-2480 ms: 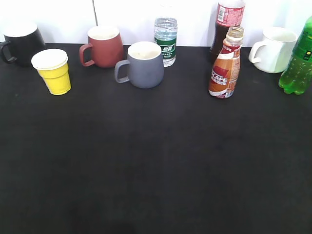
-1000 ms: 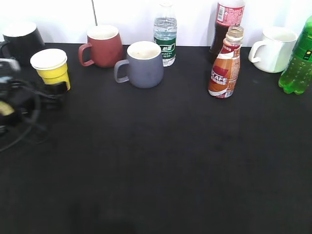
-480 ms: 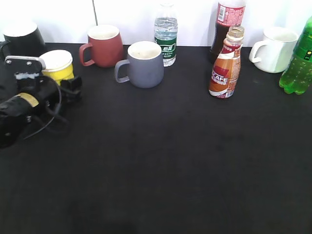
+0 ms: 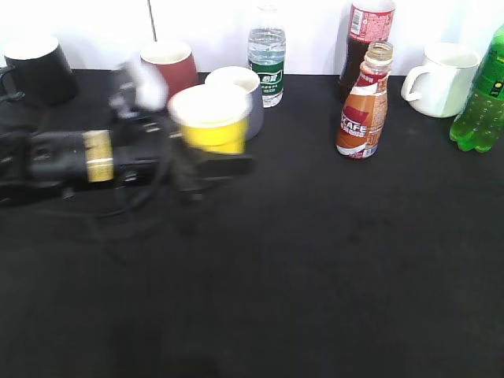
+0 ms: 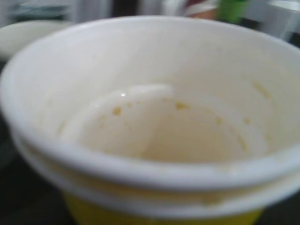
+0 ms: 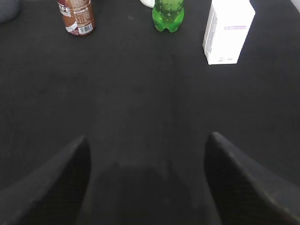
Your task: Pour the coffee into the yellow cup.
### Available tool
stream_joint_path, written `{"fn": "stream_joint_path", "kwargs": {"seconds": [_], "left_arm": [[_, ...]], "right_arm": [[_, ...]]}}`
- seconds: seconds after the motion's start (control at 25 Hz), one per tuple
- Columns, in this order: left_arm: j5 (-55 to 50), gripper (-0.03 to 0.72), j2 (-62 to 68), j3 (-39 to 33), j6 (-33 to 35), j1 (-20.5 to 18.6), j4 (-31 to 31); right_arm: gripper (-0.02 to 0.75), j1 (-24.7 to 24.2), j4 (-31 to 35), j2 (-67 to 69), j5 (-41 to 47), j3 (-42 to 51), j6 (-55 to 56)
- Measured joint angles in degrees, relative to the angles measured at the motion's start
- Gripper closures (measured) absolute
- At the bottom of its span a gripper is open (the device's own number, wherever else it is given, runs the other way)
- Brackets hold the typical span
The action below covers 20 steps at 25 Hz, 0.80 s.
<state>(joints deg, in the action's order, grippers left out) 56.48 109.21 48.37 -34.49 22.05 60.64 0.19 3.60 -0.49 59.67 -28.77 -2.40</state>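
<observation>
The left gripper (image 4: 206, 161) was clenched on the yellow cup (image 4: 210, 118), held in front of the grey mug, and its thin wall could have crumpled under squeeze, while the right gripper (image 6: 146, 178) waited released, far from the coffee (image 4: 364, 102).

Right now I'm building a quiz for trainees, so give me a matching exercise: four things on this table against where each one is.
Things:
1. yellow cup
2. coffee bottle
3. black mug
4. green bottle

Places:
A. far left, at the back
B. far right edge
C. in the left gripper, before the grey mug
D. standing uncapped, right of centre

Pairs: 1-C, 2-D, 3-A, 4-B
</observation>
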Motion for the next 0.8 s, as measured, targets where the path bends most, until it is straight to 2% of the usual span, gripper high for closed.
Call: {"fn": "stream_joint_path", "kwargs": {"seconds": [0.08,0.44,0.52,0.6,0.72,0.8], "left_arm": [[0.00,0.240,0.00,1.04,-0.39,1.83,0.74],[-0.28,0.243,0.00,1.19,-0.51,1.89,0.74],[-0.33,0.243,0.00,1.19,-0.51,1.89,0.74],[-0.33,0.243,0.00,1.19,-0.51,1.89,0.74],[-0.33,0.243,0.00,1.19,-0.56,1.89,0.74],[-0.50,0.243,0.00,1.19,-0.56,1.89,0.74]], "right_arm": [[0.149,0.00,0.00,0.00,0.00,0.00,0.00],[0.149,0.00,0.00,0.00,0.00,0.00,0.00],[0.149,0.00,0.31,3.53,-1.58,-0.71,-1.22],[0.149,0.00,1.12,12.31,-12.76,-1.29,-2.41],[0.149,0.00,5.91,27.95,-31.61,-1.07,-4.13],[0.149,0.06,7.29,36.70,-52.31,3.72,-6.47]]}}
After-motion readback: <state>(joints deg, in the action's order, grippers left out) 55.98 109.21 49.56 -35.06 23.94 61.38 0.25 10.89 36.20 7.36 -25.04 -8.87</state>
